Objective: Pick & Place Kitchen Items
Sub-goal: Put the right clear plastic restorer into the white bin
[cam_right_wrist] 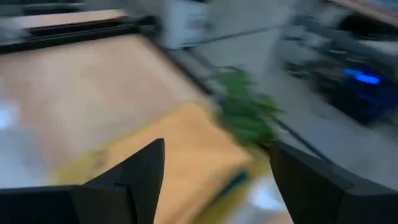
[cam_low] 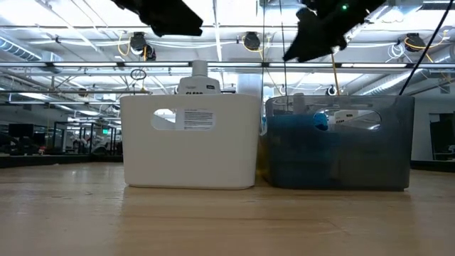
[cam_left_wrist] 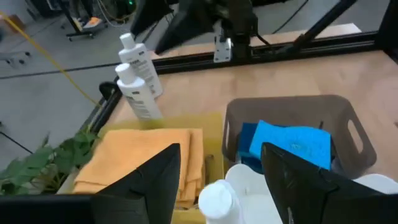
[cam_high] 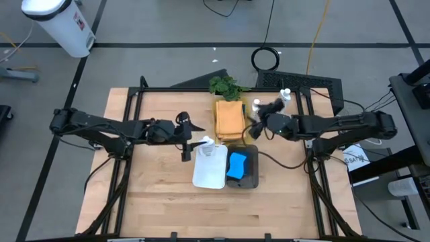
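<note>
- White bin (cam_high: pixel 210 168) and grey bin (cam_high: pixel 250 176) sat side by side at table centre; blue sponges (cam_high: pixel 236 165) in the grey one.
- Orange cloth (cam_high: pixel 228 118) lay at 12 o'clock of the bins.
- Left gripper (cam_high: pixel 199 144) hovered parted, empty, over a white bottle (cam_high: pixel 207 142) in the white bin.
- Right gripper (cam_high: pixel 253 125) hung open, empty, at the cloth's 3 o'clock.

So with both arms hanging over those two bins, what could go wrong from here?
The left gripper hangs open right by the white bottle standing in the white bin; a sideways move might tip it. The right gripper hovers open near the orange cloth, with two bottles standing close behind, so a sweep could knock them over. The two arms are also close and might bump each other.
</note>
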### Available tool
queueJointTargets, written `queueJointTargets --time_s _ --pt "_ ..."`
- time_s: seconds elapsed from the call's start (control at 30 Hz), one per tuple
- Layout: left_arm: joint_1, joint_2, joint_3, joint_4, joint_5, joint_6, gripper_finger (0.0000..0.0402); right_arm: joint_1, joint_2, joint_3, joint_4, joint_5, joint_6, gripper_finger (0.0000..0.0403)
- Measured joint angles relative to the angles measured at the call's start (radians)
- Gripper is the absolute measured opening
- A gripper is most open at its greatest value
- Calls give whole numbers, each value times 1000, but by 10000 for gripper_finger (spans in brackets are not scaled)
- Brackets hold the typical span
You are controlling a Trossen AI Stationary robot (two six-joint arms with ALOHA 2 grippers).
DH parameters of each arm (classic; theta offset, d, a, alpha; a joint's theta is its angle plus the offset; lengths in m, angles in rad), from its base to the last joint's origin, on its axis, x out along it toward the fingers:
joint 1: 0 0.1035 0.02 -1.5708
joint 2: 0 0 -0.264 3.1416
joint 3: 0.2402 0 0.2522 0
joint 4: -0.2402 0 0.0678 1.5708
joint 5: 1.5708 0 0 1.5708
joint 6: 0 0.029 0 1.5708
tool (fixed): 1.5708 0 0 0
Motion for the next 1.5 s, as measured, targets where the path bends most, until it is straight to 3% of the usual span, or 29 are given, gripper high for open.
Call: queueJointTargets --time_s 0.2,0.37,0.53,0.73,1.0,1.27,1.5 --pt "0 -15 -1 -66 0 -25 227 -6 -47 0 -295 327 250 256" --pt "0 -14 -1 -85 0 -50 228 -69 -54 0 -497 398 489 256" --pt "0 -14 -1 -92 0 -59 227 -172 -54 0 -615 363 637 256" --pt "0 -13 -1 -93 0 -57 227 -280 -53 -41 -633 266 645 256" --pt "11 -13 -1 -91 0 -48 228 -404 -54 -88 -563 259 559 254" --pt "19 -13 -1 -90 0 -56 227 -559 -54 -93 -368 74 342 231" --pt "19 -13 -1 -94 9 -60 228 -654 -54 -93 -333 -16 286 214"
